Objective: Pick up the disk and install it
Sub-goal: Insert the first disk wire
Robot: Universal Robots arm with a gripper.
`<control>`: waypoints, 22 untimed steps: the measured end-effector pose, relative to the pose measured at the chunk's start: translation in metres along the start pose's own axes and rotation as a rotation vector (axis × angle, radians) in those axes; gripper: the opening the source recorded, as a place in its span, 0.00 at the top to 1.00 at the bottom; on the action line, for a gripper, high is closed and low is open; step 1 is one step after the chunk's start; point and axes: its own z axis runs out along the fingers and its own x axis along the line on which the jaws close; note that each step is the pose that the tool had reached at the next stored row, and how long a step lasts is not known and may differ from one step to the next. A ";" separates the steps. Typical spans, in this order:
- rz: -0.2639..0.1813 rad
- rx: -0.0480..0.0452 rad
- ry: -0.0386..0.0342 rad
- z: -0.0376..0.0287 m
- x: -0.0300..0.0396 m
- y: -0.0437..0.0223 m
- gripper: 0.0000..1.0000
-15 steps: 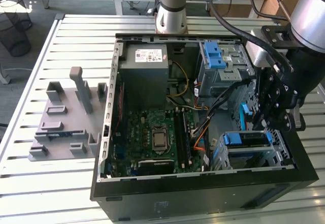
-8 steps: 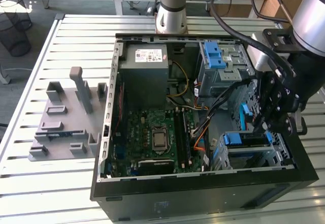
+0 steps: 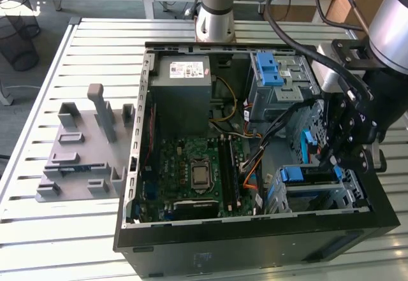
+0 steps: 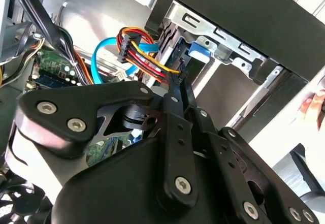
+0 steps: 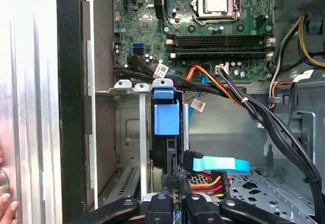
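Observation:
The disk stands on edge in the drive bay at the case's front corner, on the exterior view's right. Its blue rail tab and dark edge show in the first wrist view, and the blue tab in the second wrist view. In the exterior view the blue top of the disk sits just below my gripper. My gripper hangs right over the disk's edge. Its fingers are drawn together, with the tips at that edge beside the red, yellow and blue cables.
The open computer case holds a motherboard, a grey power-supply box and an upright blue latch bay. Black cable bundles cross close to the bay. A grey fixture lies on the table. A person's hand is beside the case.

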 end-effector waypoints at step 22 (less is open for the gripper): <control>0.005 -0.0009 -0.0015 0.0059 0.0002 -0.0002 0.84</control>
